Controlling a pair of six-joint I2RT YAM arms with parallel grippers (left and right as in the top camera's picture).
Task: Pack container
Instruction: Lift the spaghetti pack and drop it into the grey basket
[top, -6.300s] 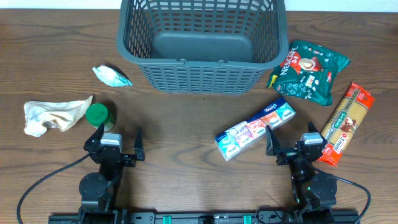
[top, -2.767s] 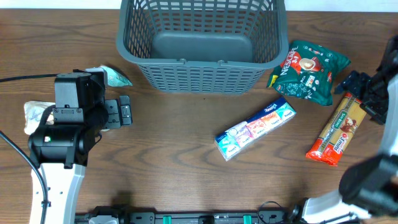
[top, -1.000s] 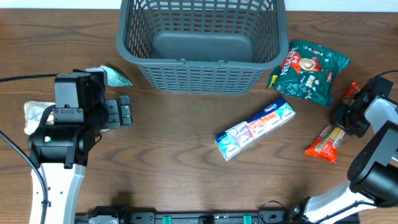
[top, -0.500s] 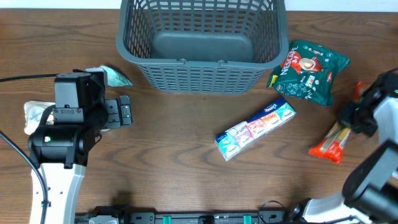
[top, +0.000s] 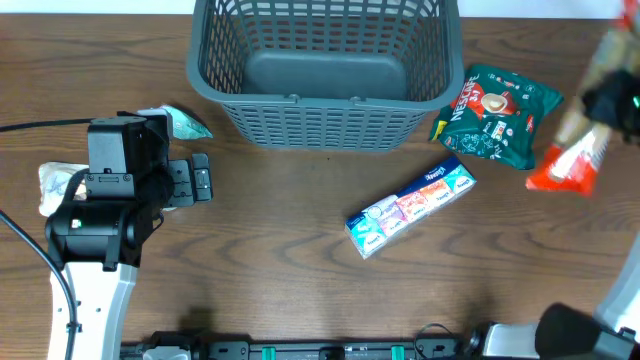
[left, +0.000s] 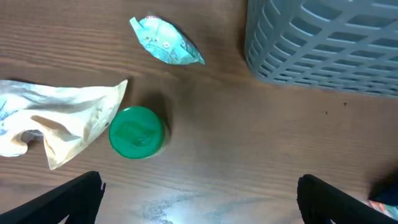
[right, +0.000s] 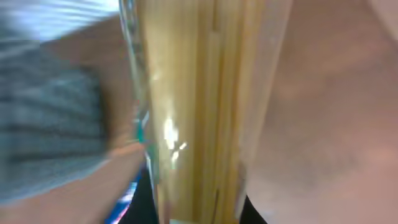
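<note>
Just lifted off the surface (top: 300, 290), right edge: pasta packet (top: 570, 165) clamped in right tool (top: 600, 110). Left tool (top: 198, 180) wide apart, idle at left. Basket (top: 320, 125) top centre, empty; first load likely.

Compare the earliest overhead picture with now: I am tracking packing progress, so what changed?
The right gripper has shut on the spaghetti pack and lifted it off the table. The left gripper, open, swung out toward the green-lidded jar. The container, still empty, the coffee bag and the tissue packs stayed put.
</note>
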